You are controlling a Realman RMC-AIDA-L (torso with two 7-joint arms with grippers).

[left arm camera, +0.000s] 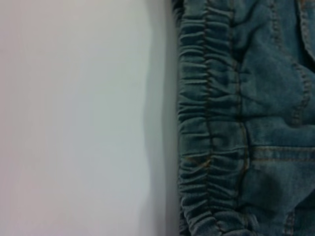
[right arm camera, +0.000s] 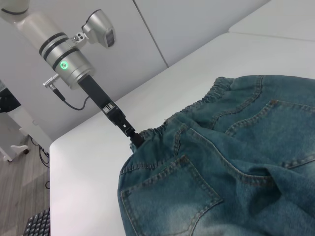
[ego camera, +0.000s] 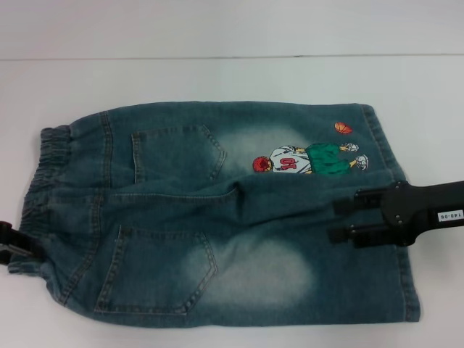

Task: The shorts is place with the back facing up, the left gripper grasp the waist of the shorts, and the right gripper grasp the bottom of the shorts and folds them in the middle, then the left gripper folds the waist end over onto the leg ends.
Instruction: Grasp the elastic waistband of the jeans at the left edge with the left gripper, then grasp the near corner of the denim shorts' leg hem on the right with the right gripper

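The blue denim shorts lie flat on the white table, back up, with both patch pockets and the embroidered basketball player showing. The ruffled waist is at the left and the leg ends at the right. My right gripper comes in from the right and is open, its two fingers spread above the denim between the legs, just inside the hems. My left gripper sits at the left edge of the waist. In the right wrist view the left gripper meets the waist. The left wrist view shows the waist, some denim beside it and the white table.
The white table extends beyond the shorts on all sides, with its far edge against a pale wall. In the right wrist view a keyboard and the floor lie beyond the table's end.
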